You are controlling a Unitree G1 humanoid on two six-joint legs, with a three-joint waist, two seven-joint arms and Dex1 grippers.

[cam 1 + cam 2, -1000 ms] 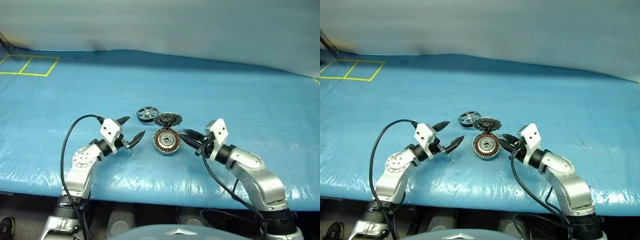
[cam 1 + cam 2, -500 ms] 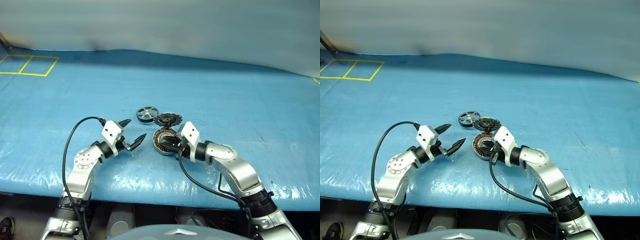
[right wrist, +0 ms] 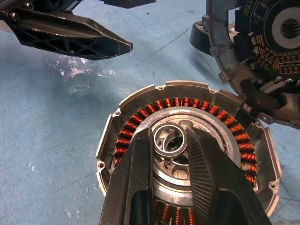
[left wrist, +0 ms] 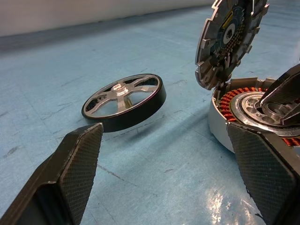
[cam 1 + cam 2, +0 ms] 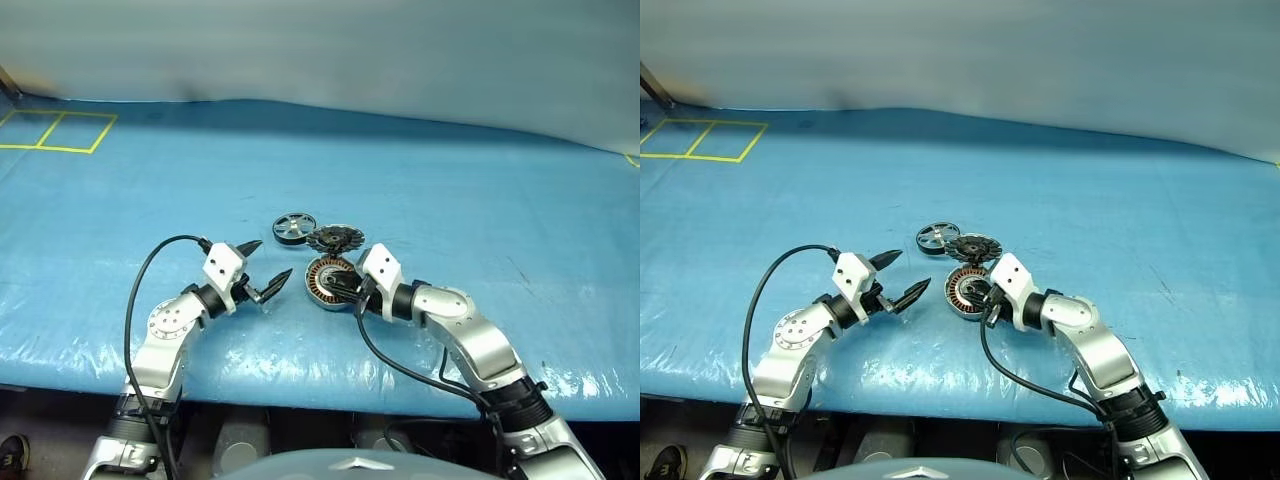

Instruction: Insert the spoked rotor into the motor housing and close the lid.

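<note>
The motor housing (image 3: pixel 187 173) is lying on the blue worktop (image 5: pixel 480 200), its lid (image 4: pixel 229 40) standing up at the far rim. The right hand (image 3: pixel 173 140) is part open and empty over the small silver bearing ring (image 3: pixel 169 139) at the housing's centre. The left hand (image 5: pixel 265 268) is hovering wide open and empty beside it. The spoked rotor (image 4: pixel 124 101) is lying just behind.

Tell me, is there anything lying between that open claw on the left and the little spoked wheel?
No. In the left wrist view, bare blue table cover stretches from the open left gripper to the spoked rotor; the motor housing sits off to one side.
</note>
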